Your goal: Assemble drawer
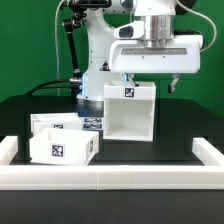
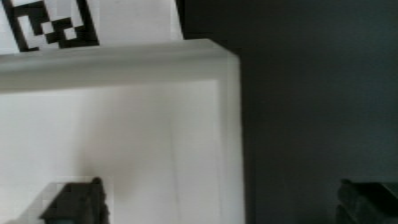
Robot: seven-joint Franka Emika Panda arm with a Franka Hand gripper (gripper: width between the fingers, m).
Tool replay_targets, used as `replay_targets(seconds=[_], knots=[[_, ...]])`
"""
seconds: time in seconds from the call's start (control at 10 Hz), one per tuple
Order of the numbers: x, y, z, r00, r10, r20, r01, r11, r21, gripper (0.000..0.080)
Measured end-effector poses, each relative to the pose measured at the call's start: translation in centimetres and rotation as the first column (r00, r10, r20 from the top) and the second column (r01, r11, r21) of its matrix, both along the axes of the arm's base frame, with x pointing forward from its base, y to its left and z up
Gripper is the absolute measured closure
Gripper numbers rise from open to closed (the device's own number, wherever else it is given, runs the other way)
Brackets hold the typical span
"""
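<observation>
We hold the gripper [image 1: 148, 82] above the open white drawer box [image 1: 130, 118]. Its two fingers are spread wide and the box's side wall is between them. The box stands on the black table [image 1: 185, 125] directly beneath us, with its open face turned toward the exterior camera. In the wrist view both dark fingertips [image 2: 71, 200] show at opposite edges of the picture. A thick white wall edge [image 2: 210, 140] of the box runs between them, and we judge it roughly centred in the gap. That edge meets a second one at a corner just ahead of the fingers, with a black-and-white tag [image 2: 50, 25] beyond the corner. The wall's long axis runs across the line joining the fingertips, so closing the fingers would pinch it through its thickness. The coming move looks like closing the fingers on the wall, with no turn of the wrist needed. We can tell from the exterior view that the fingertips are at about the height of the rim. The smaller tagged drawer part [image 1: 60, 142] lies well off to one side of us, toward the exterior view's left and nearer that camera, untouched.
</observation>
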State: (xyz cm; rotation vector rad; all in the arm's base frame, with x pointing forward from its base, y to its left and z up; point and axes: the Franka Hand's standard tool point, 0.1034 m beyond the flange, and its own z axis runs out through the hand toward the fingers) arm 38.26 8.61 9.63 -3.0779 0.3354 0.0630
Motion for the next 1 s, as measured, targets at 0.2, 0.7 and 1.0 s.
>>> replay_targets(seconds=[0.2, 0.7, 1.0], knots=[[-0.03, 0.0, -0.04, 1.0, 0.001, -0.001, -0.001, 1.0, 0.0, 0.0422], [-0.05, -0.01, -0.07, 1.0, 0.001, -0.002, -0.001, 1.0, 0.0, 0.0763], [-0.05, -0.01, -0.07, 1.0, 0.001, -0.002, -0.001, 1.0, 0.0, 0.0763]])
